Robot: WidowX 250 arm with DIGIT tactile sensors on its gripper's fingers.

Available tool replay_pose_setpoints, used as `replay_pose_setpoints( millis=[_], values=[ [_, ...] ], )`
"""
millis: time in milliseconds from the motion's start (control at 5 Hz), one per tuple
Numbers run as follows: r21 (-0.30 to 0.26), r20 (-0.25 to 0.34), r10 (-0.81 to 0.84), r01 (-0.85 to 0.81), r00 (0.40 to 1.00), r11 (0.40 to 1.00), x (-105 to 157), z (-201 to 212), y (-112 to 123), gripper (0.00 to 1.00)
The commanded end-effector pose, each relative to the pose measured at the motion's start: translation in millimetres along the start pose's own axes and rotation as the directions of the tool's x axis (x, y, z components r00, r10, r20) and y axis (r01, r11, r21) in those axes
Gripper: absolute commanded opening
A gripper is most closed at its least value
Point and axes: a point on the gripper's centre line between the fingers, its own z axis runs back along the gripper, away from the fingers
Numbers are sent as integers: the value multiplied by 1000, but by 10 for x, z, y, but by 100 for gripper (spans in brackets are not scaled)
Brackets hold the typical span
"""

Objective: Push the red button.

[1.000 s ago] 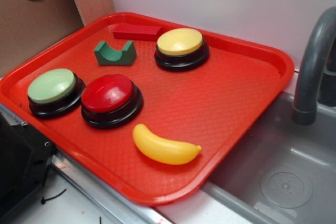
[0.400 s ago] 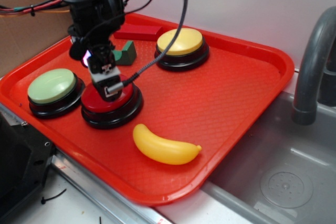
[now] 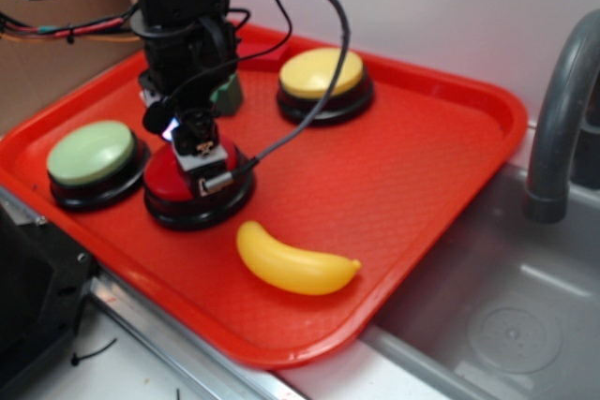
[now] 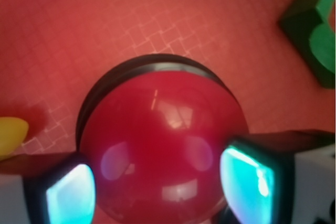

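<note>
Exterior view first, from its left edge: a pale green domed push-button on a black round base (image 3: 91, 152) sits near the left rim of the red textured plastic tray (image 3: 394, 175). Just beside it, to its right and apart from it, stands the glossy red domed push-button on a black round base (image 3: 167, 181), in the tray's front-left part. The black robot gripper (image 3: 202, 152) hangs straight down over that red dome, its tip at the dome's top; whether it truly presses the surface cannot be told from this angle. Behind the arm, a dark green arched block (image 3: 226, 93) peeks out, mostly hidden. In front of the red button lies a smooth yellow toy banana (image 3: 295, 260), close to it but not touching. Further right and toward the back stands a yellow domed push-button on a black base (image 3: 322, 75), well apart from the red one. Right of the tray are a grey sink basin (image 3: 506, 316) and a grey curved faucet (image 3: 558, 119).

Wrist view, left to right: the banana tip (image 4: 10, 135), then the left fingertip pad (image 4: 71, 195), the red button (image 4: 163, 150) filling the centre, the right pad (image 4: 247, 179), and the green block (image 4: 312, 30) at upper right. The fingers stand spread wide, one at each side of the dome, gripping nothing.
</note>
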Motion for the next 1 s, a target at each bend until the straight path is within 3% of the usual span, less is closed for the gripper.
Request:
replay_pose_setpoints(
  millis=[0,800],
  values=[
    [-6,13,4,-4,1000,1000,24,31,20,100],
    [-18,40,55,-54,998,998,-5,584,147,100]
  ],
)
